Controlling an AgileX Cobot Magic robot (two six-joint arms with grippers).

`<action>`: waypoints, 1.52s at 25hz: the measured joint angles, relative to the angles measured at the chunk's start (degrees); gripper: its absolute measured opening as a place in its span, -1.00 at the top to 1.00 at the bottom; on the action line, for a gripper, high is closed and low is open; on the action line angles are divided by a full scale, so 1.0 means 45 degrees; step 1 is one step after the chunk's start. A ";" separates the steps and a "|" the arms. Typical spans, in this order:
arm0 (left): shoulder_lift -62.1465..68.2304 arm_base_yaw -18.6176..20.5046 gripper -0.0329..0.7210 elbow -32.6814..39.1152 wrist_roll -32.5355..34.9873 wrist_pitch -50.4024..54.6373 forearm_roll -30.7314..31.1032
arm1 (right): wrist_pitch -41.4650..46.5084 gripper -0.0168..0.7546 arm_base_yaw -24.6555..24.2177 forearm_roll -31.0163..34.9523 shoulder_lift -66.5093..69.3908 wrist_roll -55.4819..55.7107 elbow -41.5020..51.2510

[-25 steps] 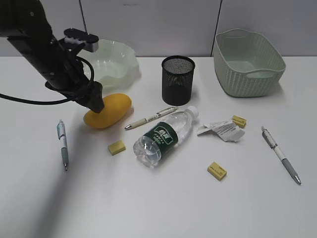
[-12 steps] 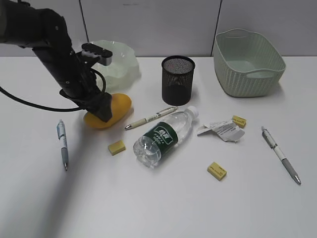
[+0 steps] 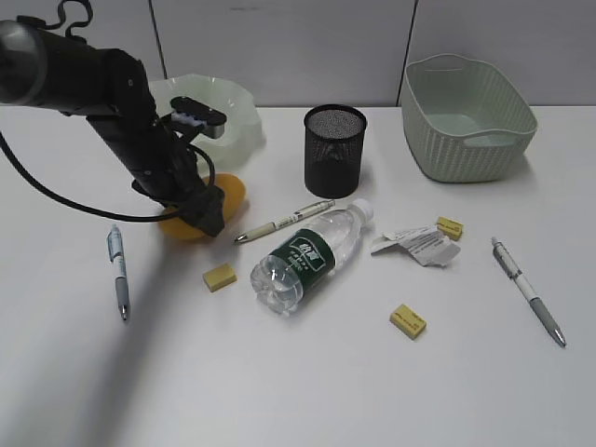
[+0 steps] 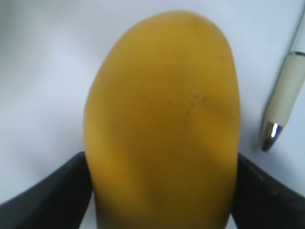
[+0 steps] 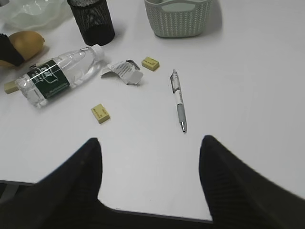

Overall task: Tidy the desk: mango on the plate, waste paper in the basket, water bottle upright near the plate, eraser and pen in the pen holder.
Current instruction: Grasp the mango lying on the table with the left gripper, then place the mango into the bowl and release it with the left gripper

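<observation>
The mango (image 4: pixel 162 124) is yellow-orange, the basket (image 3: pixel 468 118) pale green with woven-pattern sides, the pen holder (image 3: pixel 334 150) black mesh.

A pale grey panelled wall (image 3: pixel 307 47) with thin vertical seams fills the top of the frame, evenly lit.

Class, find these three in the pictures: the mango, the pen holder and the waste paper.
mango (image 4: pixel 162 124): left wrist view, middle of its yellow skin.
pen holder (image 3: pixel 334 156): exterior view, front of the mesh wall.
waste paper (image 3: pixel 419 244): exterior view, centre of the crumpled scrap.
</observation>
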 joint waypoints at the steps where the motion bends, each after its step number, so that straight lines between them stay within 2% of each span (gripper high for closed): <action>1: 0.0000 0.0000 -0.76 0.0000 0.0000 -0.0067 0.0000 | 0.0000 -0.36 0.0000 0.0000 0.0000 0.0000 0.0000; 3: 0.0000 0.0000 -0.63 0.0000 0.0012 -0.0075 0.0000 | 0.0000 -0.36 0.0000 0.0000 0.0000 0.0000 0.0000; 12: -0.0269 0.0000 -0.63 -0.0013 0.0012 0.1099 0.0000 | -0.0013 -0.36 0.0000 0.0000 0.0000 0.0000 0.0000; 18: -0.1949 0.0000 -0.63 -0.0013 0.0012 0.1398 0.0017 | -0.0013 -0.36 0.0000 0.0000 0.0000 0.0000 0.0000; 23: -0.2959 0.0569 -0.63 -0.0267 0.0012 -0.0069 -0.0429 | -0.0013 -0.36 0.0000 0.0000 0.0000 0.0000 0.0000; 30: -0.2598 0.1966 -0.63 -0.1060 0.0012 -0.2128 -0.2399 | -0.0013 -0.36 0.0000 0.0000 0.0000 0.0000 0.0000; 38: -0.1011 0.2051 -0.63 -0.1060 0.0012 -0.5221 -0.3180 | -0.0013 -0.36 0.0000 0.0000 0.0000 0.0000 0.0000</action>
